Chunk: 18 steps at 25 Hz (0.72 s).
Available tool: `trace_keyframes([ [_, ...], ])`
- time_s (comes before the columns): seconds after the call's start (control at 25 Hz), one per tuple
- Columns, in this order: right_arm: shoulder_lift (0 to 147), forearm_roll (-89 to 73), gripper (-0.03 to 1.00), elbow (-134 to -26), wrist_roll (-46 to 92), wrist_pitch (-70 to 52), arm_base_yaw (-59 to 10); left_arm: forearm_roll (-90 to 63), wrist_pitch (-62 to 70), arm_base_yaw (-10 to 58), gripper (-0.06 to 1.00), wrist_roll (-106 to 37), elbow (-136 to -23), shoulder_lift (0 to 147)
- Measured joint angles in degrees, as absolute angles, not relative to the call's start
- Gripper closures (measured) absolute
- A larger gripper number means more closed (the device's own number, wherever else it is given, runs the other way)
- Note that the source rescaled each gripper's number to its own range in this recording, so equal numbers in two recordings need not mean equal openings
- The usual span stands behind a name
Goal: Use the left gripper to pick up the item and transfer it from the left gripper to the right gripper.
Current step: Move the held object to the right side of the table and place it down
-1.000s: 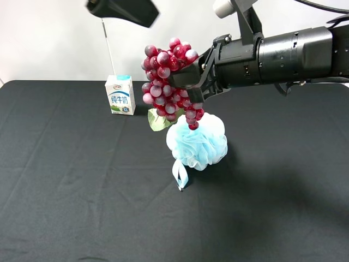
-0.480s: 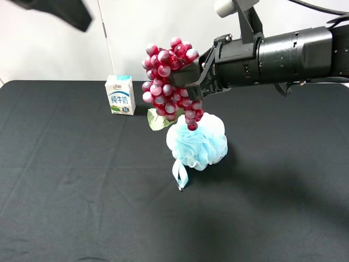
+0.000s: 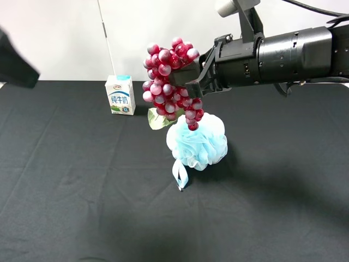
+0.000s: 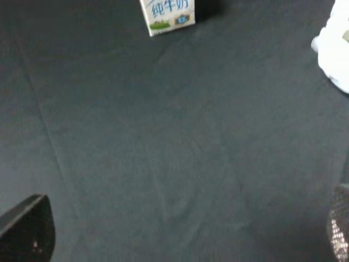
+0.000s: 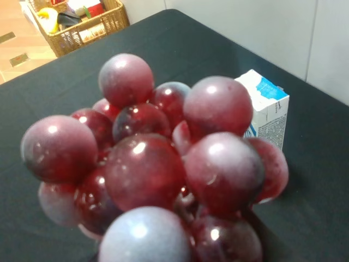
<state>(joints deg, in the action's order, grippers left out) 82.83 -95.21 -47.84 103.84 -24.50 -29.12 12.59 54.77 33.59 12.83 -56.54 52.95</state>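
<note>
The bunch of dark red and pinkish grapes (image 3: 166,82) with a green leaf (image 3: 158,121) hangs in the air above the table, over the pale blue pouf. My right gripper (image 3: 188,76), on the thick black arm, is shut on the bunch from the right. The grapes (image 5: 152,164) fill the right wrist view. My left gripper (image 3: 13,65) is a blurred black shape at the far left edge, well away from the grapes. In the left wrist view its fingertips (image 4: 27,229) stand far apart with nothing between them.
A pale blue mesh pouf (image 3: 197,143) lies on the black table (image 3: 65,180) just under the grapes. A white-blue milk carton (image 3: 120,95) stands at the back left, and also shows in the left wrist view (image 4: 167,13). A wicker basket (image 5: 76,22) stands off the table.
My left arm has swung from above the grapes to the far left and lower. The right gripper and the grapes have stayed in place.
</note>
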Motion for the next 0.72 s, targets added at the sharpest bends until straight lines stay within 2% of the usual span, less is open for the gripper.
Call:
trace_keyframes([
  [0.72, 82.83, -95.21, 0.97, -47.84, 102.96, -24.43, -29.12, 11.45, 52.5, 33.59, -0.05, 13.52, -32.04, 21.34],
])
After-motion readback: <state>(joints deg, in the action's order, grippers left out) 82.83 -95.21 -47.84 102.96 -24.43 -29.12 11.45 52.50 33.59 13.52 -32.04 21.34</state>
